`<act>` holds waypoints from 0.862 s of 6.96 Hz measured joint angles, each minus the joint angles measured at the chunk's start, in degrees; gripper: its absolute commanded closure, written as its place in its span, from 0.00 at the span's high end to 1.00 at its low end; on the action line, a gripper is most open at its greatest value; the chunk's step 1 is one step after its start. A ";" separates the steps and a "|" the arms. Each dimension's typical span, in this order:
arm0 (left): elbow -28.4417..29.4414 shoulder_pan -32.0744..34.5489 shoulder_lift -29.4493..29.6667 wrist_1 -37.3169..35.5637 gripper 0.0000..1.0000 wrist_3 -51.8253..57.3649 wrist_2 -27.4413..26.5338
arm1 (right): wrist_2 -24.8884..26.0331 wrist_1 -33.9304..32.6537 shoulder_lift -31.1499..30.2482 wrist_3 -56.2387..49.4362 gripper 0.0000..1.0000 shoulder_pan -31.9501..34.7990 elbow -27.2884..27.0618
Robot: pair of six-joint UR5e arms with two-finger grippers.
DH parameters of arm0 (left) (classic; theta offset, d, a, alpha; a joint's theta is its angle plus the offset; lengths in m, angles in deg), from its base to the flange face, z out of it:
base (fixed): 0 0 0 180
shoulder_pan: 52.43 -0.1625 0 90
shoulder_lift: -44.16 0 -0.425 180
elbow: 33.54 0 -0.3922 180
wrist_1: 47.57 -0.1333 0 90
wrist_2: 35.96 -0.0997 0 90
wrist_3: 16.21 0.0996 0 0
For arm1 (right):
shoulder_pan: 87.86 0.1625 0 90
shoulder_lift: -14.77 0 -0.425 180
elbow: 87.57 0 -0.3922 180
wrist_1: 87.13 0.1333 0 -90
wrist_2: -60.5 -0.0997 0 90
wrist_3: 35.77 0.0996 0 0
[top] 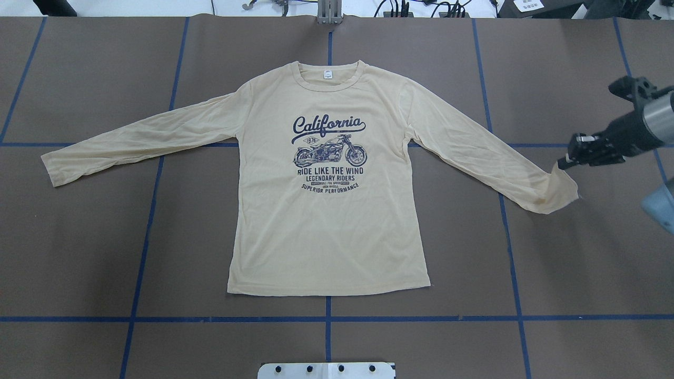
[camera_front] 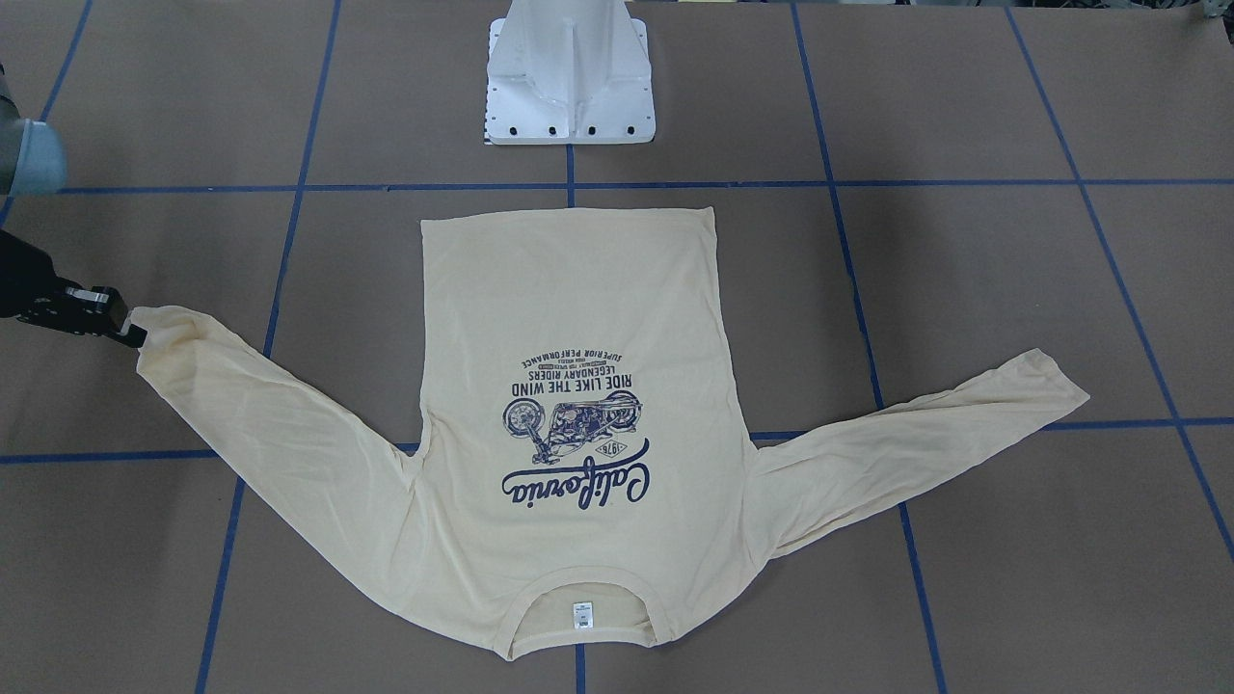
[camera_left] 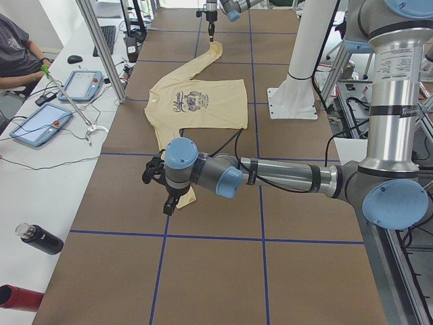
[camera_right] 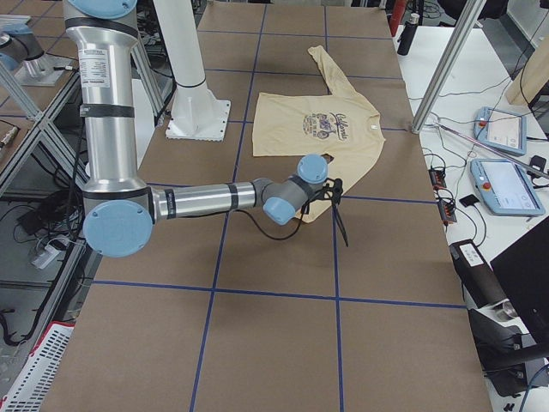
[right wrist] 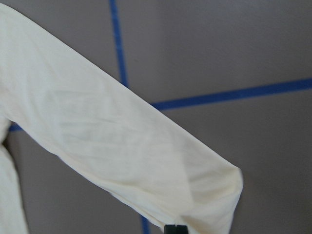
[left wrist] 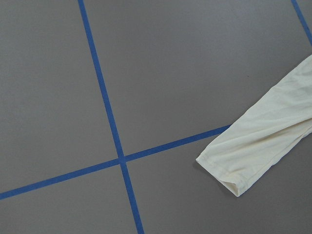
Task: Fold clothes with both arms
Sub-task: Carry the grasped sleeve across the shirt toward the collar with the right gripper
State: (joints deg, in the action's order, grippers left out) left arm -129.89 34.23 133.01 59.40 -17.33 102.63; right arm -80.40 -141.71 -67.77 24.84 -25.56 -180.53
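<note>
T-shirt (top: 326,231), long-sleeved and pale cream-yellow, lies flat and print-up in the middle of the brown surface (top: 105,252). Its hem is toward the robot's white pedestal base (camera_front: 569,77), its collar away from it, and both sleeves are spread sideways. The right sleeve (top: 474,152), on the robot's right, lifts at its cuff (top: 558,192), where the right gripper (top: 562,164) has its jaws closed on a pinch of the cuff's edge. The left sleeve (top: 137,139) lies flat with its end resting on the surface. The left gripper (camera_left: 168,203) hangs near that end, but it shows only from the side, so I cannot tell how its jaws stand.

The hold looks shallow and the fabric is thin, so a quick pull could slip the cuff free. The pinch may also have caught only one layer and let the sleeve twist. With one sleeve held, carrying it across may drag the body and skew the fold.

The navy print (top: 329,152) reads "California" in script above a motorcycle and a "1976" badge. Below come "RIDE LIKE THE WIND", "LEGENDARY RIDERS" and "SUPERIOR PERFORMANCE". Two finer lines among them are too small to read, as is the white neck label (top: 327,75).
</note>
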 measured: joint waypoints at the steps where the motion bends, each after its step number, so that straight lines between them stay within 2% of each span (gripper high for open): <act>1: -0.21 0.00 0.00 0.00 1.00 -0.01 0.19 | 0.81 -6.91 8.19 4.13 0.00 -0.62 -0.36; 2: -0.24 -0.01 0.00 0.00 1.00 -0.01 0.25 | 3.63 -12.74 15.97 8.34 0.00 -2.61 -0.16; 3: -0.20 -0.05 0.00 0.00 1.00 0.01 0.30 | 8.82 -16.69 23.37 13.12 0.00 -5.95 0.96; 4: -0.19 -0.07 0.00 0.00 1.00 0.05 0.34 | 14.50 -18.26 30.80 17.55 0.00 -9.40 4.27; 6: -0.25 -0.07 0.00 0.00 1.00 0.05 0.48 | 23.54 -18.24 46.53 21.29 0.00 -15.04 17.21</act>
State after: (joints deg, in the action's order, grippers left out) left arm -130.14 34.16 133.01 59.40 -17.28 103.11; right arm -56.86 -159.95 -21.23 46.12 -40.60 -163.32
